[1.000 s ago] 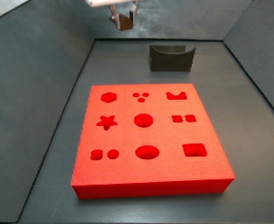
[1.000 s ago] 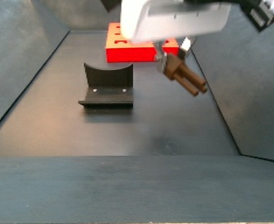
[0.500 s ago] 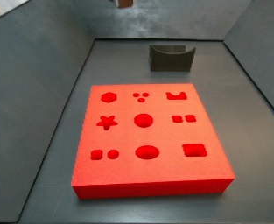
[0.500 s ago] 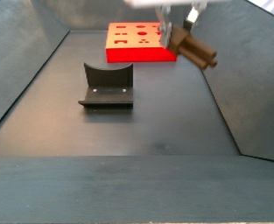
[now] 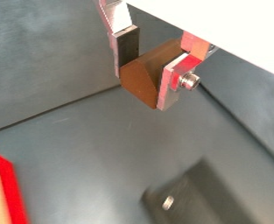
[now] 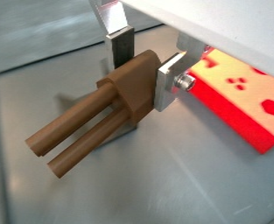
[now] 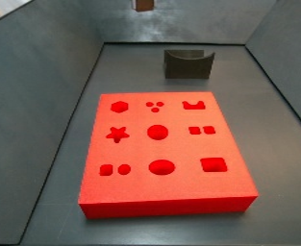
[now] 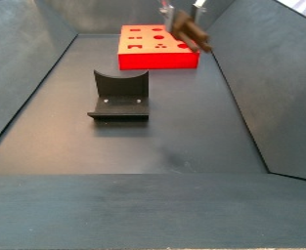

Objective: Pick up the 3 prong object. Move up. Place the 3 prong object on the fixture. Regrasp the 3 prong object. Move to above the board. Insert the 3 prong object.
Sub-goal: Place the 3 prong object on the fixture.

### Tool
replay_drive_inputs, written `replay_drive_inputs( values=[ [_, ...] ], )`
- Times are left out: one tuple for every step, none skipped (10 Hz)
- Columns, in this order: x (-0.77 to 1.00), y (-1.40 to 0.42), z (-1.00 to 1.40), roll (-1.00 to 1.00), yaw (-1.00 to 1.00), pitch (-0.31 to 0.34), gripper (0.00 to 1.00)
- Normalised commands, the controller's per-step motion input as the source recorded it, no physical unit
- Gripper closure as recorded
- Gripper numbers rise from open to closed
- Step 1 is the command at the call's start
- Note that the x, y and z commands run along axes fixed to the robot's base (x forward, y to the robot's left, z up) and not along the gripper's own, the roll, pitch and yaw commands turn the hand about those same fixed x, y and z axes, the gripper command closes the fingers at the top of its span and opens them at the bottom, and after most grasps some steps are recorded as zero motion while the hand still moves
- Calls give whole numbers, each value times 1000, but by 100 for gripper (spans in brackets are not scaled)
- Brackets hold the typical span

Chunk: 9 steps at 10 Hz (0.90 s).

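Observation:
My gripper is shut on the 3 prong object, a brown wooden block held between the silver fingers. In a wrist view its prongs stick out sideways past the jaws. In both side views the object hangs high, at the top edge, with the gripper body almost out of frame. The fixture, a dark block with a U notch, stands on the floor below; it also shows in the other side view. The red board lies flat with its cutouts up.
Sloped grey walls enclose the dark floor on all sides. The board and the fixture are the only things on the floor. A corner of the board shows in a wrist view.
The gripper has risen with the 3 prong object still held; its body has left the top of both side views. Board and fixture have not moved.

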Motion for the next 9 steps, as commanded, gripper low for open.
replay_drive_inputs(
  values=[
    [1000,-623,-64,2,-1000,48,100],
    [1000,-566,-60,12,-937,66,100],
    [1000,-506,-55,25,-685,74,100],
    [1000,-424,-48,44,-370,87,100],
    [1000,-370,-43,60,-213,97,100],
    [1000,-311,-36,79,-110,111,100],
    [1000,-270,-31,89,-64,122,100],
    [1000,-217,-24,107,-22,136,100],
    [1000,-191,-23,116,-7,142,100]
  ],
)
